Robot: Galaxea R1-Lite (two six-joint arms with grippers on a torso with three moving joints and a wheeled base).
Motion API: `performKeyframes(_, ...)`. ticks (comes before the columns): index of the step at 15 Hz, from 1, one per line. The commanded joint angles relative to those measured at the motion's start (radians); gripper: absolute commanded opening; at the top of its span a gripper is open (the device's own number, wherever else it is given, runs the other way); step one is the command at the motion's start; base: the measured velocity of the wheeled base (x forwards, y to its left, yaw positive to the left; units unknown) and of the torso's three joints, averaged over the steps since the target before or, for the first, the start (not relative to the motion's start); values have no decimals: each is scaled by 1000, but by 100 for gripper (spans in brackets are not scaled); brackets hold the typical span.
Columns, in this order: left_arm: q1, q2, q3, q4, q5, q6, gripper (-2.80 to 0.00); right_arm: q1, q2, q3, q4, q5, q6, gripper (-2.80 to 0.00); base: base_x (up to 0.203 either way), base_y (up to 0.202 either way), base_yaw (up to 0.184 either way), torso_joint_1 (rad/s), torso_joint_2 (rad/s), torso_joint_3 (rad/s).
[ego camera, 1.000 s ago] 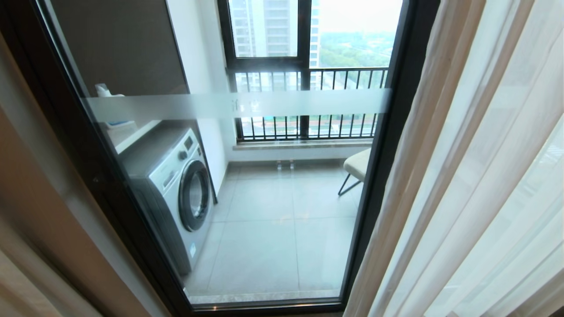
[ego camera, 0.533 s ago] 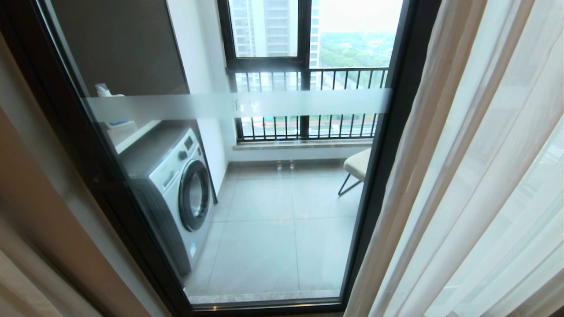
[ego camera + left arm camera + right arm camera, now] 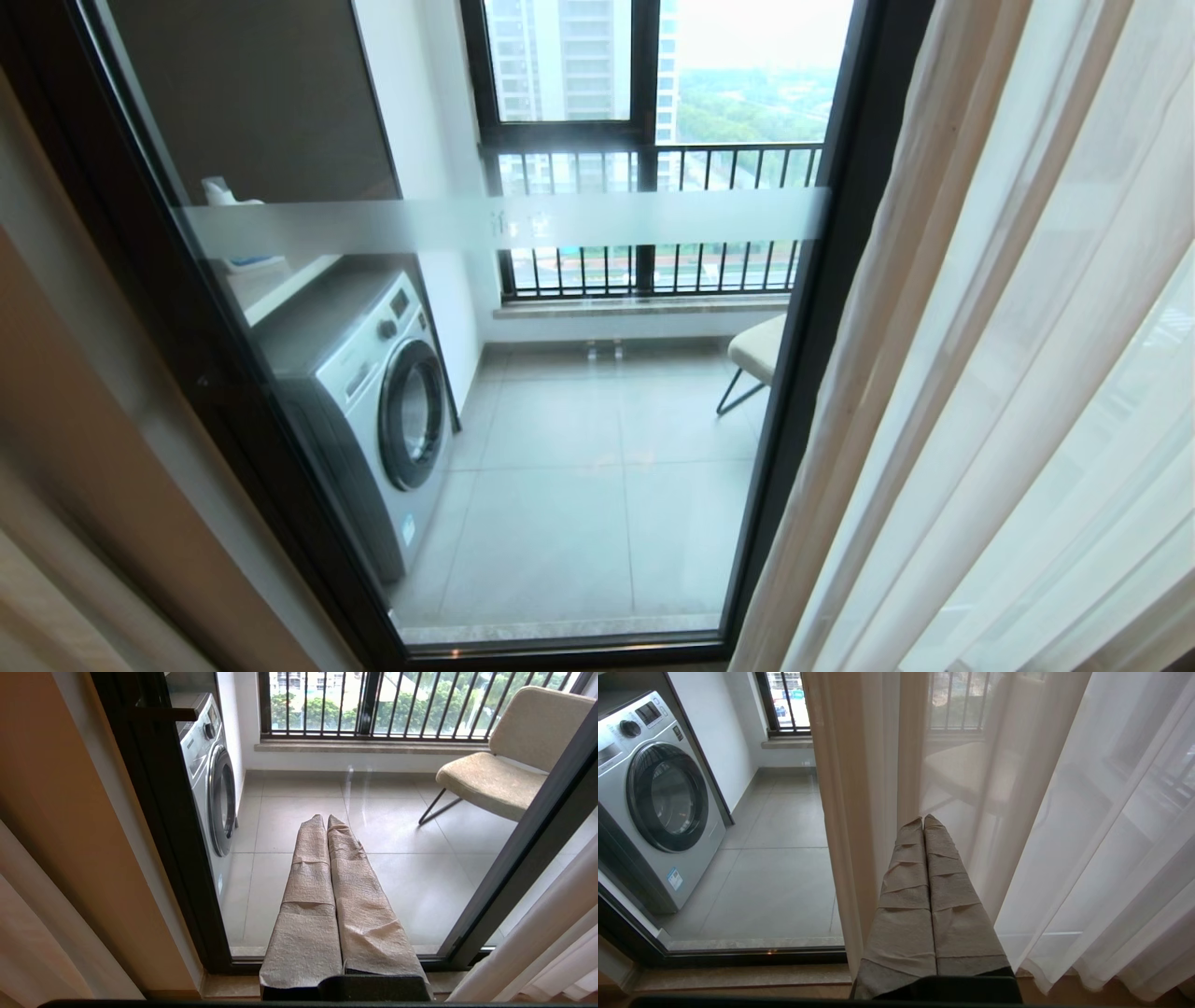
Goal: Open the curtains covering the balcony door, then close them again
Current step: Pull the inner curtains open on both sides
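I am holding both end effectors pressed together, empty. Curtains (image 3: 1017, 812) are hanging vertically at twelve o'clock of my right end effector (image 3: 923, 820); left end effector (image 3: 325, 819) is facing bare balcony door (image 3: 397, 868).

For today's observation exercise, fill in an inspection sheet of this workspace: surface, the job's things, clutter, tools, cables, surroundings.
Surface: grey tiled balcony floor behind the glass.
Job's things: balcony door uncovered in the middle; sheer curtains hang bunched on the right, a beige drape on the left.
Clutter: nothing seen.
Tools: left tool shut, wrapped fingers together, pointing at the glass; right tool shut, pointing at the sheer curtain's edge. Neither holds anything.
Cables: nothing seen.
Surroundings: washing machine, chair, barred window.
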Motion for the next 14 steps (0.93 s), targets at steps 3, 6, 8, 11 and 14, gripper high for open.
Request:
performKeyframes(3, 0, -1, 0, 0, 0, 0, -280, 1, 2, 0, -2, 2, 3, -280, 0, 0, 0, 0, 0, 0)
performKeyframes(6, 0, -1, 0, 2, -2, -2, -280, 1, 2, 0, 0, 0, 22, -280, 0, 0, 0, 0, 0, 0)
performKeyframes(8, 0, -1, 0, 0, 0, 1, -280, 1, 0, 0, 0, -1, 19, -280, 0, 0, 0, 0, 0, 0)
performKeyframes(11, 0, -1, 0, 0, -2, 1, -280, 1, 0, 0, -9, -4, 14, -280, 0, 0, 0, 0, 0, 0)
performKeyframes(14, 0, -1, 0, 0, -2, 1, -280, 1, 0, -2, -18, -4, 13, -280, 97, 0, -1, -5, 2, -2)
